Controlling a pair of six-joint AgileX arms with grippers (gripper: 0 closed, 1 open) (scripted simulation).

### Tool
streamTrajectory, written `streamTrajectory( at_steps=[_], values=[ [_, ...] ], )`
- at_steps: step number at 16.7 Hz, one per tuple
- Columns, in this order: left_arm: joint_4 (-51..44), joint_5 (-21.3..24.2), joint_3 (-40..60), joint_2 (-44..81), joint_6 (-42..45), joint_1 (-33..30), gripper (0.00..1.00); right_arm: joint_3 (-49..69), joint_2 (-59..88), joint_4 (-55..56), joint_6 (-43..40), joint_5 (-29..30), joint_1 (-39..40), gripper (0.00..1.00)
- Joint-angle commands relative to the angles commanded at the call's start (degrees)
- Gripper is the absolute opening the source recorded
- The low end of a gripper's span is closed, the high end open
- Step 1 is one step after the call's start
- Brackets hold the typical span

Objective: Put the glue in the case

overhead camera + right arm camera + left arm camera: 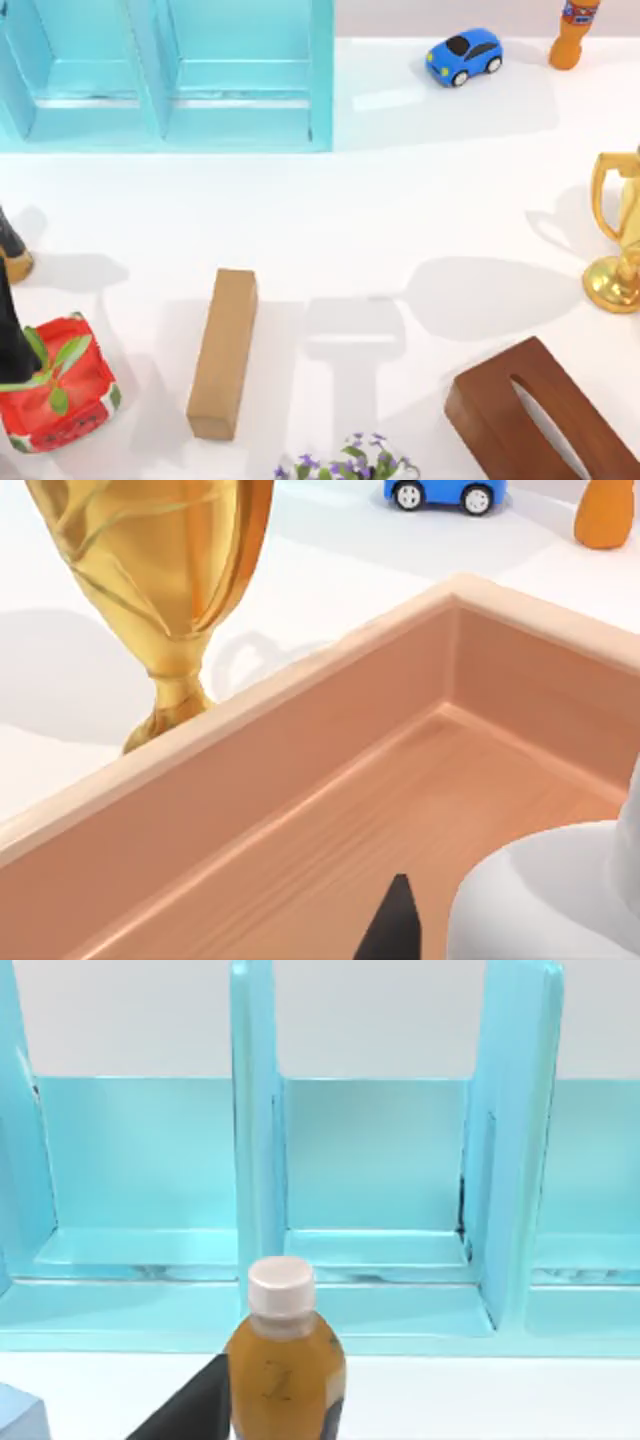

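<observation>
Fingers hard to read on both sides: left gripper (185,1415) cut down to dark wedge beside amber bottle (285,1360), right gripper (396,925) to single dark tip over wooden tray (300,810). Opening and hold: cannot tell.

Case (165,75) at table's far left, top cropped. Amber bottle stands just before one divider.

Toy car (464,56) and orange bottle (573,35) right of case, bottle cut off. Trophy (618,230) clipped at right edge.

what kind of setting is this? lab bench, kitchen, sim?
Looks like a rendered tabletop test scene, not a real room: a plain white table strewn with unrelated props. A turquoise case sits at the back, a blue toy car beside it, and a gold trophy at the right edge.
</observation>
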Motion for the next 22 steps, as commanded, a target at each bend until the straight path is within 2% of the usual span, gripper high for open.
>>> streamTrajectory(
  at_steps=[3,8,11,17,22],
  values=[
    [0.0,0.0,0.0,0.0,0.0,0.0,1.00,-3.1,-1.1,5.4,5.4,-0.5,2.5,0.00],
    [0.0,0.0,0.0,0.0,0.0,0.0,1.00,-6.8,-3.1,23.1,17.5,-2.6,6.1,0.00],
    [0.0,0.0,0.0,0.0,0.0,0.0,1.00,-9.7,-3.9,29.8,23.8,-3.8,7.9,0.00],
    [0.0,0.0,0.0,0.0,0.0,0.0,1.00,-10.9,-3.9,31.3,25.2,-5.0,8.8,0.00],
    [0.0,0.0,0.0,0.0,0.0,0.0,1.00,-10.9,-3.9,31.3,25.2,-5.0,8.8,0.38]
  ],
)
